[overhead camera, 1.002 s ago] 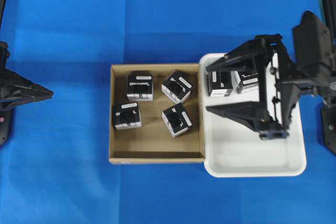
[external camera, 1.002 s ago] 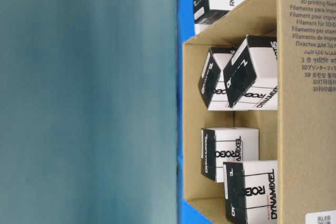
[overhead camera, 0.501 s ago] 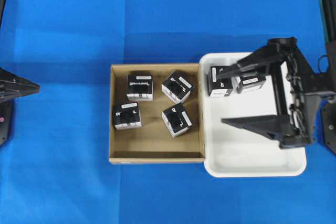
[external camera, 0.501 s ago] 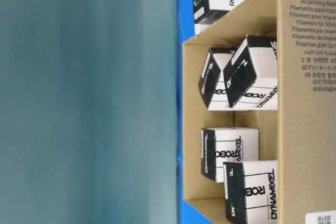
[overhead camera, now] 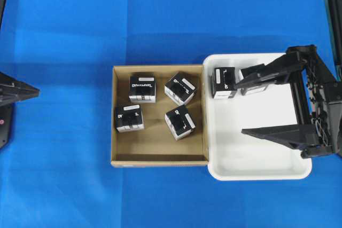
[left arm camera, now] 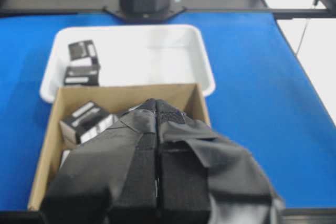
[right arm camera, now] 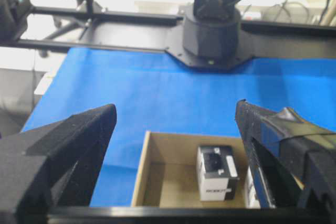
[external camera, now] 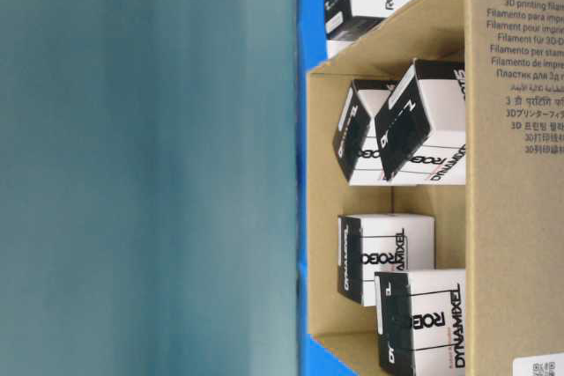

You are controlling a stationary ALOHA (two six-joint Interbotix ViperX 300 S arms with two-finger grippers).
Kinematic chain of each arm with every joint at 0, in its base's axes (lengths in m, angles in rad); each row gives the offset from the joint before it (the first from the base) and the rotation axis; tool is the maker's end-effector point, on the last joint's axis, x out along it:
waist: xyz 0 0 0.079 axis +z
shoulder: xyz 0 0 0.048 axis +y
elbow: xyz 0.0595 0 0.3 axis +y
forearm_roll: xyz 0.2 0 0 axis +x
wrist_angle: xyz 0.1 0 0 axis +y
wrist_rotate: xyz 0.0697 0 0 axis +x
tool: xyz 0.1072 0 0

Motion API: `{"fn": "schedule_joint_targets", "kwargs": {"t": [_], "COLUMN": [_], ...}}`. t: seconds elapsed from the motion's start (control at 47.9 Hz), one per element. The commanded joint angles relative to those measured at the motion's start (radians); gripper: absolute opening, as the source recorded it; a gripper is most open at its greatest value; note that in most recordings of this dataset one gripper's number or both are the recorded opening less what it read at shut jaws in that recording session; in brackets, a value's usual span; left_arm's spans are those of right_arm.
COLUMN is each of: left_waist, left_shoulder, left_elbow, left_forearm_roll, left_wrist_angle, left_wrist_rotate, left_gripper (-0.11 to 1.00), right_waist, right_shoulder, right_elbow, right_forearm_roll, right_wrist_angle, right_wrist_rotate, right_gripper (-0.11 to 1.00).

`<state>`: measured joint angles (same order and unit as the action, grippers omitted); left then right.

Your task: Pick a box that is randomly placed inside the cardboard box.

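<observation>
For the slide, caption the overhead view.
Four cartons in the cardboard box, two in the tray; right gripper open above it.

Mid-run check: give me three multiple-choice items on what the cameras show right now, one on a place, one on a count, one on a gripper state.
1. Where does the right gripper hang?
A. over the cardboard box
B. over the white tray
C. over bare blue cloth left of the box

2. How many black cartons lie inside the cardboard box?
A. two
B. four
C. six

3. How do the left gripper's jaws stand?
A. pressed together
B. wide apart
C. closed on a carton

Answers:
1. B: in the overhead view its two fingers reach over the white tray, near the two cartons there.
2. B: the overhead view shows four cartons in the box, among them one at its far left corner.
3. A: the left wrist view shows the left gripper with its fingers meeting and nothing between them.
</observation>
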<state>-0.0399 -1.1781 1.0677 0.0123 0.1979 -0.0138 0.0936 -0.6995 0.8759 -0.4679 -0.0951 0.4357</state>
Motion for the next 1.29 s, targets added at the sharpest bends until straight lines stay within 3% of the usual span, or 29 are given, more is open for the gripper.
{"fn": "schedule_joint_targets", "kwargs": {"t": [0.0, 1.273], "left_waist": [0.002, -0.026], "left_shoulder": [0.006, 0.049], "left_elbow": [-0.018, -0.003], "left_forearm_roll": [0.002, 0.002], "left_wrist_angle": [-0.023, -0.083], "left_wrist_rotate": [-0.009, -0.011], "left_gripper": [-0.07, -0.07], "right_waist": [-0.003, -0.077], "right_shoulder": [-0.003, -0.014], "right_elbow": [-0.003, 0.023], "right_forearm_roll": [-0.002, 0.003], "right_wrist_angle": [-0.002, -0.008], "right_wrist_rotate": [-0.003, 0.014], "right_gripper": [0.95, 0.95]}}
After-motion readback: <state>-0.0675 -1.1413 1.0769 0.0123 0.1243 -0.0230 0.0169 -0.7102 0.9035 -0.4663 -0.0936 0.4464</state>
